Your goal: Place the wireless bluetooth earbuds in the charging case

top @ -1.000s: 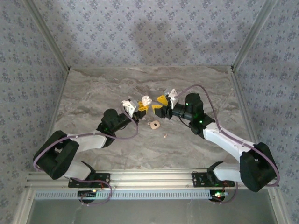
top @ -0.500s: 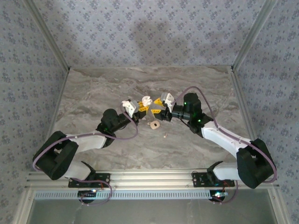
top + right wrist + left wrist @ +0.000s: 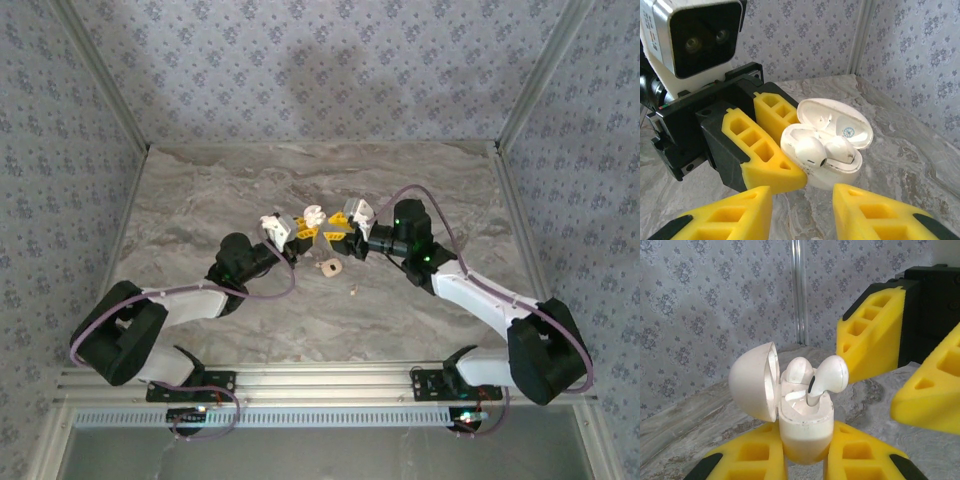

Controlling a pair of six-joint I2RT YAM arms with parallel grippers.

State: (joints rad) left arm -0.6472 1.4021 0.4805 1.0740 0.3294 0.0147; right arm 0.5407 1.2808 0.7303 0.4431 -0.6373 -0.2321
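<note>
Centrally, over the grey-veined marble table [image 3: 200, 220], the two tools meet tip to tip.

Item 1: white glossy rounded charging case [image 3: 806, 426]. It stands upright, and its hinged domed lid [image 3: 756, 381] is swung fully open, to the left in the left wrist view. The lower body is clamped between the yellow ribbed foam fingers [image 3: 752, 456] of the left tool [image 3: 807, 447], which is closed on it.

Item 2: two smooth white wireless earbuds, both at the case.
- The first earbud [image 3: 799, 371] sits low in its well, next to the lid.
- The second earbud [image 3: 831, 375] stands higher. Its stem is down in the case and its bulbous head leans out past the rim on the side away from the lid.

Item 3: right tool [image 3: 802, 202]. Its jaws stand apart with nothing between them. It sits just beside the case on the open side, facing the earbuds. In the left wrist view one of its yellow fingers is near the raised earbud, with no gap showing between them.

Item 4: loose pieces on the table, towards the arm bases, apart from both tools.
- A small peach-tan round piece [image 3: 330, 267].
- A tiny pale speck [image 3: 353, 291], lying nearer the bases.
</note>
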